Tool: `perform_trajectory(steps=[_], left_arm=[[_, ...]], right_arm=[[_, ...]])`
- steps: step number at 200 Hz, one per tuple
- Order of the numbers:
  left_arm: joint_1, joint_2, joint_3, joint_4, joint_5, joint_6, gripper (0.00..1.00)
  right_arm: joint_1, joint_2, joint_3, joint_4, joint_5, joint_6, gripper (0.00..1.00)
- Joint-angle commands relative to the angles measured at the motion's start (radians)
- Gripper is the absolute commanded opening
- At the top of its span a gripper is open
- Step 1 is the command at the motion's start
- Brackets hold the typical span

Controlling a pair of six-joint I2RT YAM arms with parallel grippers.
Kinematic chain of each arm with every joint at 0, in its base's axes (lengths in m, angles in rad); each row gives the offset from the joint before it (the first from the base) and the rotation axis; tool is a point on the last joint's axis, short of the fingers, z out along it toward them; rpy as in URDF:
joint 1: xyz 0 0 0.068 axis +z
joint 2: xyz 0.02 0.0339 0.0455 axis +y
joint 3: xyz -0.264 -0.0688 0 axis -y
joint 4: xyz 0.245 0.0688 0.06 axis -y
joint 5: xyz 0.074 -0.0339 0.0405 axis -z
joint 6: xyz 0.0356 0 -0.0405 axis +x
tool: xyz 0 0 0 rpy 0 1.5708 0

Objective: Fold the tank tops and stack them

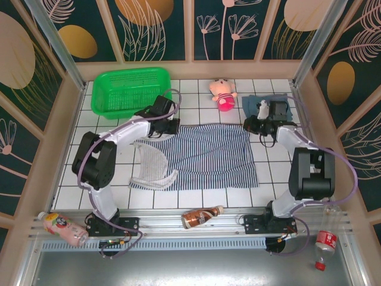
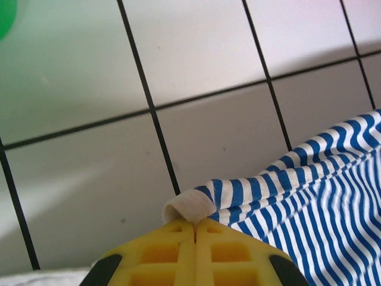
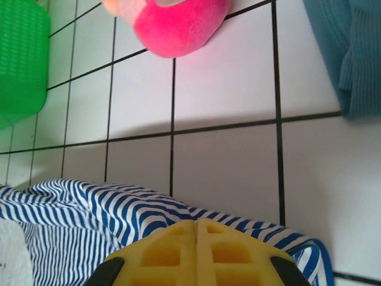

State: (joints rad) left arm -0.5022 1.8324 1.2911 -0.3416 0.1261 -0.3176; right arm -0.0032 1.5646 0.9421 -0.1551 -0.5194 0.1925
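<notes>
My left gripper (image 2: 195, 226) pinches the far hem of the striped tank top (image 1: 205, 156). My right gripper (image 3: 196, 223) clamps it too.

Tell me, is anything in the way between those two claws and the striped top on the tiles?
Nothing visible is. The left gripper and right gripper are each shut on the far edge of the striped tank top, one at each corner. The pink doll and teal top lie beyond that edge.
</notes>
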Motion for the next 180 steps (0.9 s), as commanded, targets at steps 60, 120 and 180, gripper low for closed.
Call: perform_trajectory(steps=[60,120,180], left_arm=[[-0.075,-0.113,-0.209,0.101,0.044,-0.009,0.04],[-0.075,-0.179,-0.312,0.093,0.012,-0.052,0.05],[-0.112,-0.125,-0.354,0.112,0.102,-0.069,0.12]], right_arm=[[-0.035,-0.145,-0.154,-0.124,0.006,-0.016,0.03],[-0.061,-0.151,-0.226,-0.185,0.056,-0.032,0.04],[-0.064,-0.062,-0.233,-0.169,0.097,0.002,0.08]])
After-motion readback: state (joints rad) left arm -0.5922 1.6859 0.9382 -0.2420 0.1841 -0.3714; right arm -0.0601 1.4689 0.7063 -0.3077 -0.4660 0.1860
